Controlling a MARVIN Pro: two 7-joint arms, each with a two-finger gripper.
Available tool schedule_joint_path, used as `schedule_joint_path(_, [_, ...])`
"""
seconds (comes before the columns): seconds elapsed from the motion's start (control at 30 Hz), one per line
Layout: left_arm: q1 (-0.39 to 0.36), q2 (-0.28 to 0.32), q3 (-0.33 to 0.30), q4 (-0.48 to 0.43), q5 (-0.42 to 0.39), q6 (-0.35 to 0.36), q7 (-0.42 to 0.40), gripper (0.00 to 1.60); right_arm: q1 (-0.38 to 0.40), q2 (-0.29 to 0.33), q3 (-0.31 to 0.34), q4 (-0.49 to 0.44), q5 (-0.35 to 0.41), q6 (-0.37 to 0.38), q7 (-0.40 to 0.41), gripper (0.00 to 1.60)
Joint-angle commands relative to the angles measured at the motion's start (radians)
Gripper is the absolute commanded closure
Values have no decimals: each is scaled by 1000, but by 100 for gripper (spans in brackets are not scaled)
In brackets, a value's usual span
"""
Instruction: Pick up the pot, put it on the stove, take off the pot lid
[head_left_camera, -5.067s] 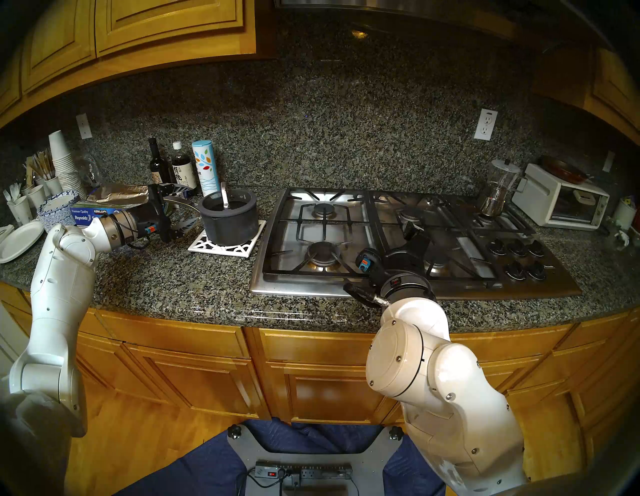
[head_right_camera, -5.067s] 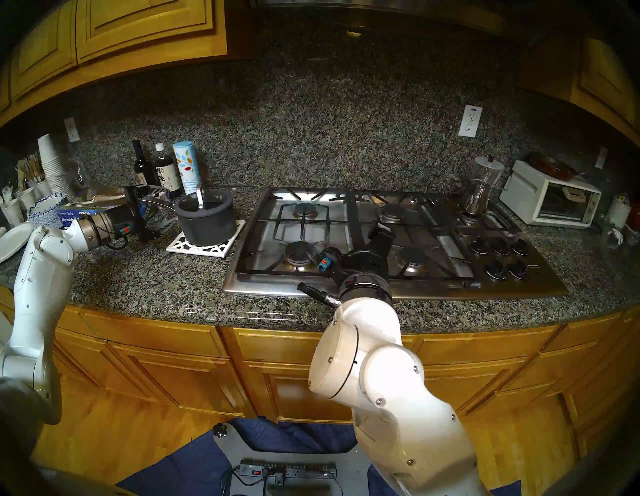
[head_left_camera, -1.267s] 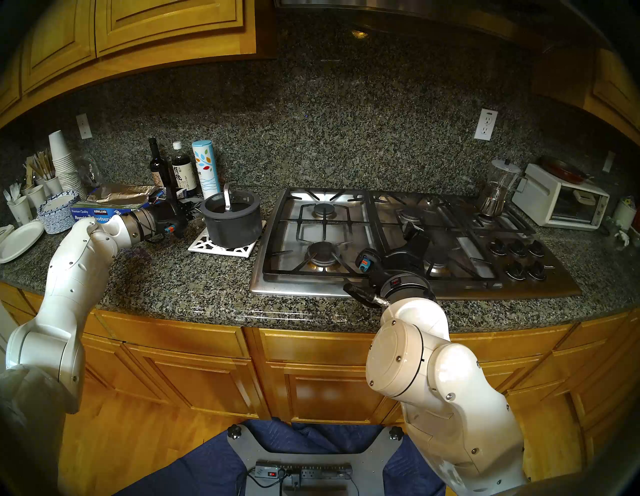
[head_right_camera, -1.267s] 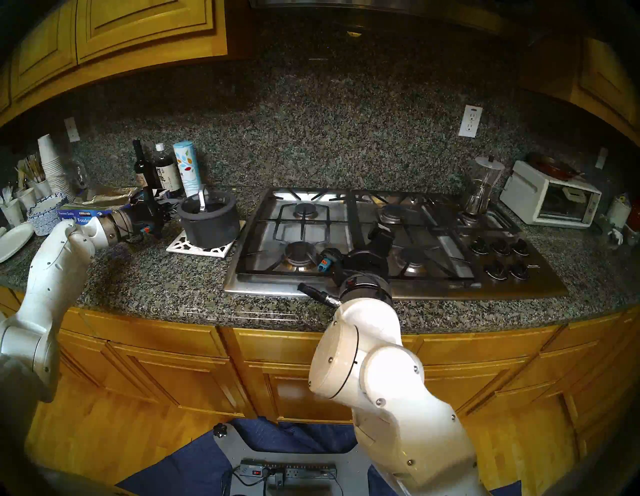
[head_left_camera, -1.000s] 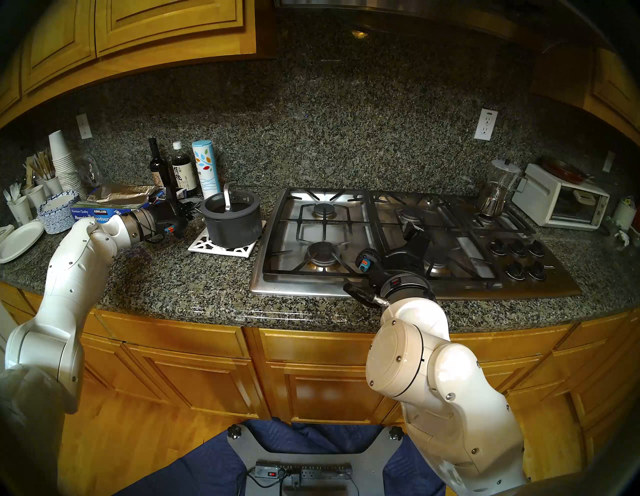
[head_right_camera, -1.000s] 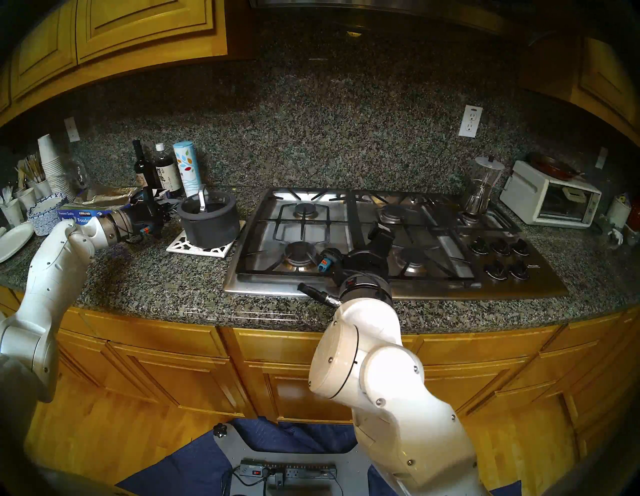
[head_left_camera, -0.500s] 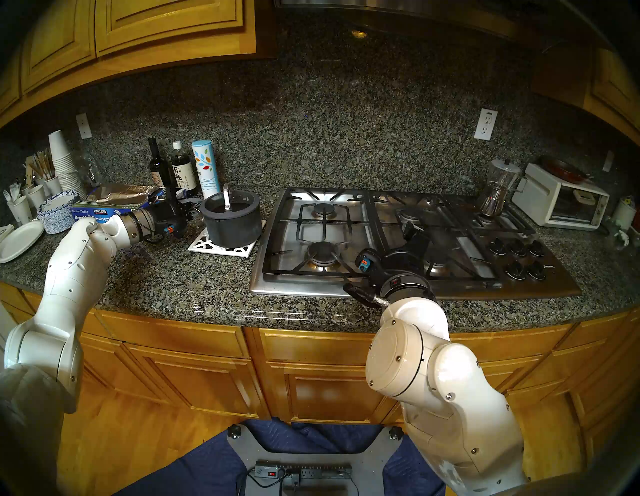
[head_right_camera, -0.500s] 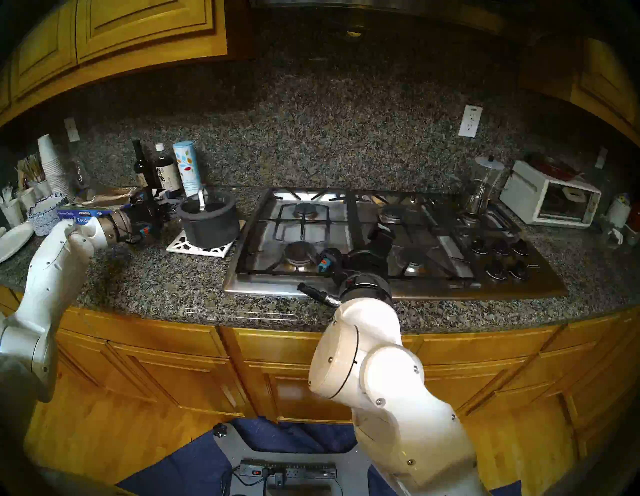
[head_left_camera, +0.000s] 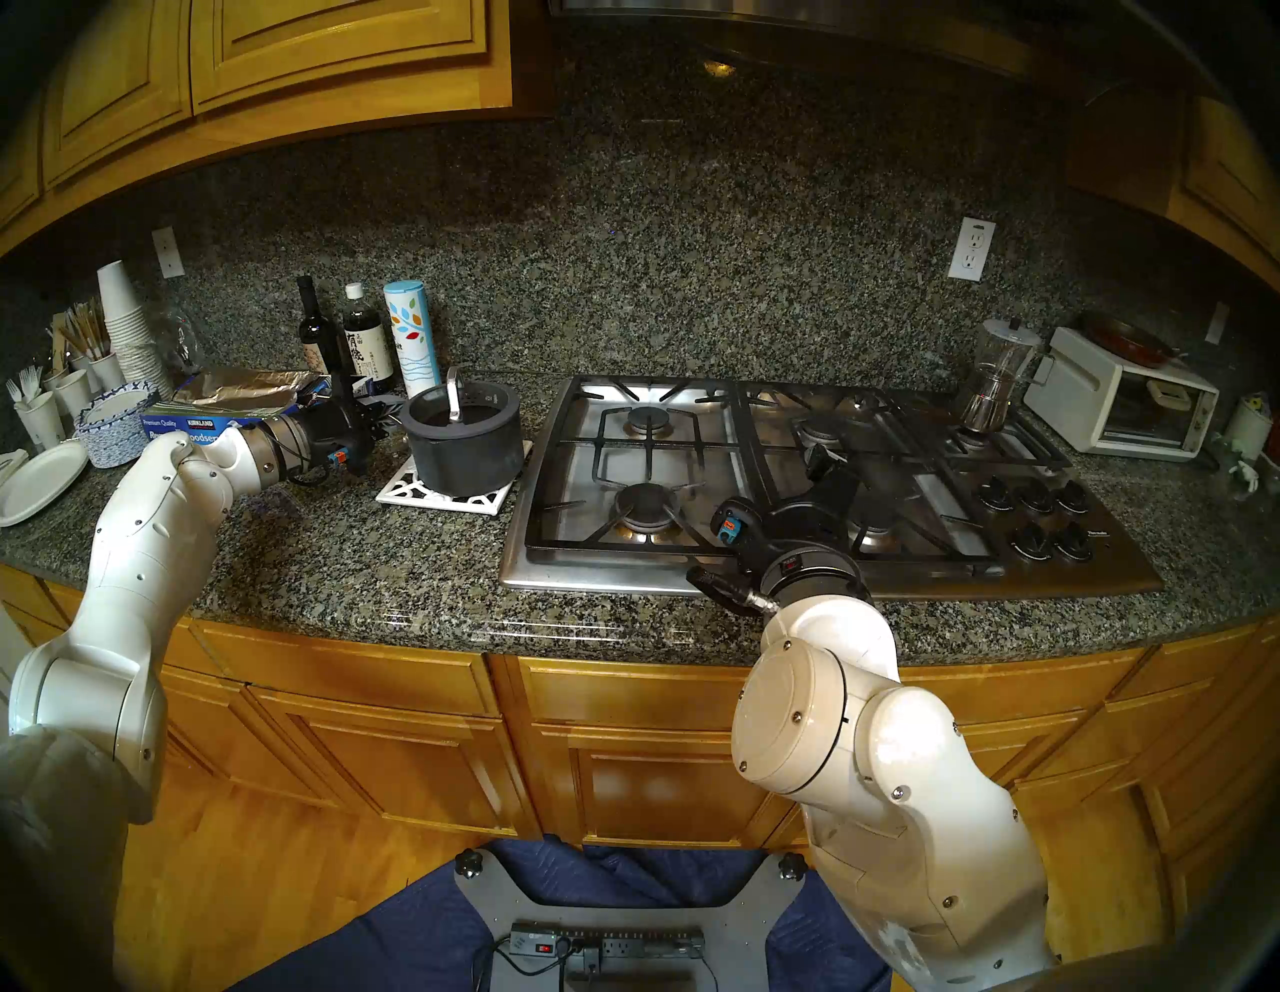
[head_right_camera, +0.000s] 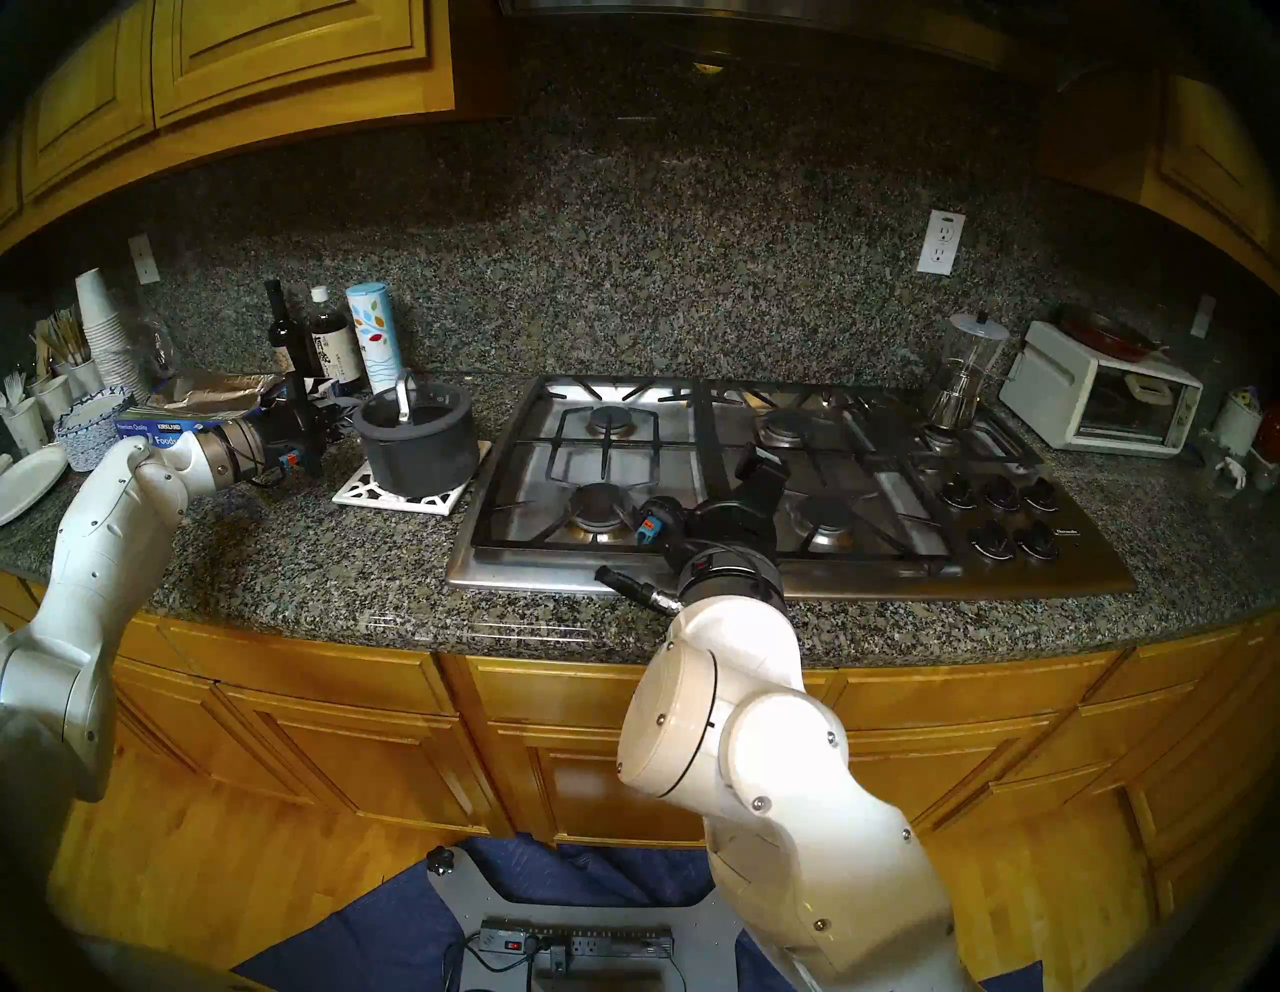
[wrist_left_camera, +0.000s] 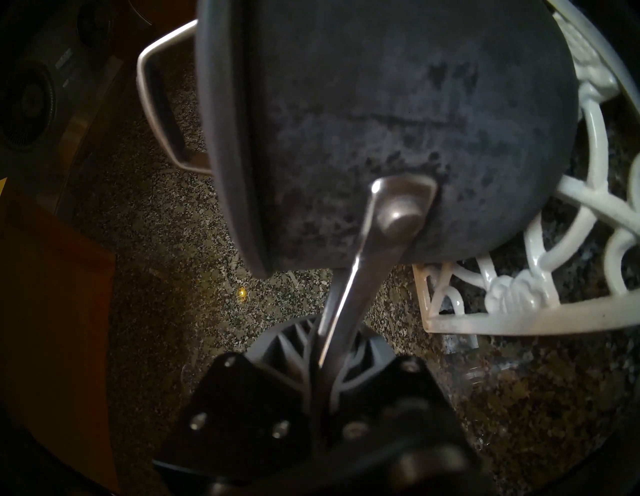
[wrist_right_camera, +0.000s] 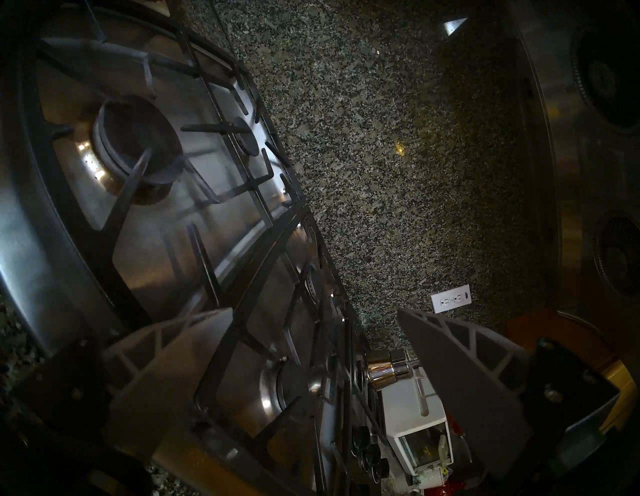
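Left wrist view: the left end effector is pinched tight on the pot's thin metal handle, close to where the handle is riveted to the dark grey pot. The pot sits on a white trivet on the granite surface, tipped slightly, with its stove-side edge seeming lifted a little off the trivet. The pot lid is on the pot, its arched silver handle standing up. What is inside the pot cannot be told through the glass.

From the head camera, the pot is at about ten o'clock from the middle of the scene, just beside the left edge of the stove but not on it. At about nine o'clock, cups hold white plastic forks, and a tall stack of paper cups stands behind them. A clear-topped metal coffee maker sits on the stove's far right burner, at about two o'clock.

The right end effector hangs over the front of the stove, its fingers spread wide and holding nothing.
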Motion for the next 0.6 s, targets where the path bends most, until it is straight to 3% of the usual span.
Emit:
schedule_joint_path(0.0, [-102, 6, -44, -42, -68, 2, 13, 160, 16, -2, 3, -25, -8, -2, -11, 0])
schedule_joint_path(0.57, [-134, -4, -66, -46, -129, 2, -58, 160, 16, -3, 3, -24, -8, -2, -10, 0])
